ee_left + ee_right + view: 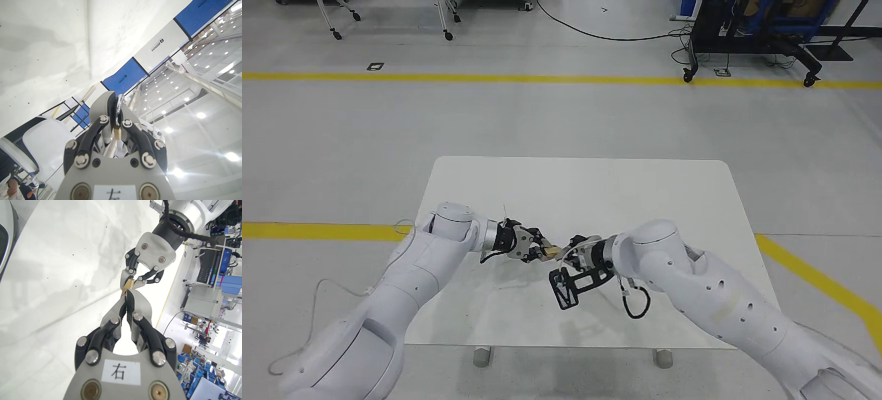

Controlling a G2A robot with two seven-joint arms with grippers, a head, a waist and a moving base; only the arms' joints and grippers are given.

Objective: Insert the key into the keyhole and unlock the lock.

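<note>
Lock (130, 283) is hanging above the white table (662, 190), its brass body pinched in the left gripper's (117, 101) jaws. The right gripper (126, 295) is touching the lock's free end, jaws pressing together; whatever they are pinching is hidden. The right wrist view is showing that contact. The left wrist view is showing instead a silvery part running up between the pads. The top view is showing both arms meeting over the table's middle.
</note>
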